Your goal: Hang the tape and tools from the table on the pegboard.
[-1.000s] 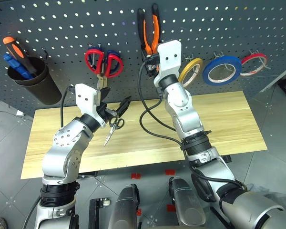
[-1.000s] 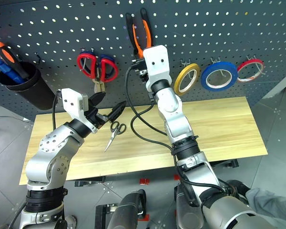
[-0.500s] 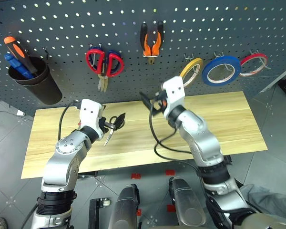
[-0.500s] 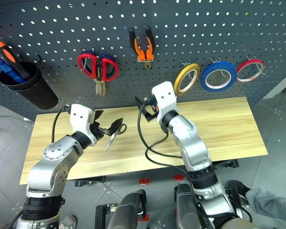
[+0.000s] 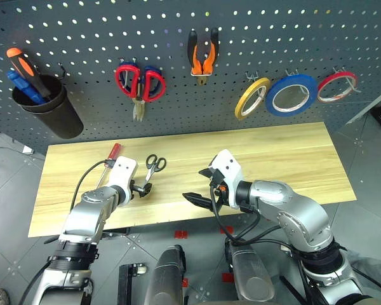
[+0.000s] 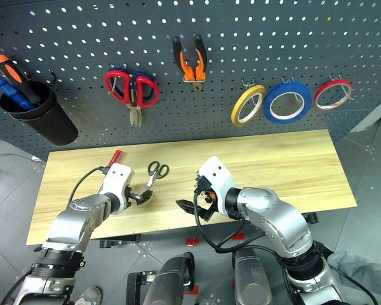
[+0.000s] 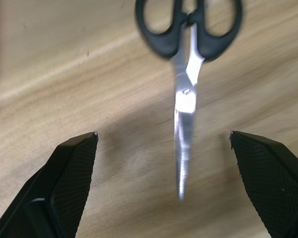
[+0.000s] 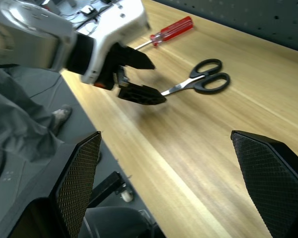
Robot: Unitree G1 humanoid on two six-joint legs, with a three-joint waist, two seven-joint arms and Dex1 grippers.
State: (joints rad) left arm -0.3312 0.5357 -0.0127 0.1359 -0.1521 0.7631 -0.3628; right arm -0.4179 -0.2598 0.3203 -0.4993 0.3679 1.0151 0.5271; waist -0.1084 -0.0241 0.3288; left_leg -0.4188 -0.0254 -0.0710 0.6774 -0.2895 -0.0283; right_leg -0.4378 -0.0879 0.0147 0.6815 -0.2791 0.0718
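The left end effector (image 5: 141, 189) was held low over the counter (image 5: 292, 152), fingers spread, just short of the black-handled scissors (image 5: 153, 164), while the right end effector (image 5: 200, 187) was poised empty and spread near the front edge.

I see red-handled scissors (image 5: 139, 83) hanging left of centre, a yellow tape roll (image 5: 253, 97) and thin red roll (image 5: 336, 86) to the right, and a black cup (image 5: 49, 109) holding an orange-and-black screwdriver (image 5: 21, 66).

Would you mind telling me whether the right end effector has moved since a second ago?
Yes. The right end effector has come down from the pliers on the pegboard to the table's front edge.
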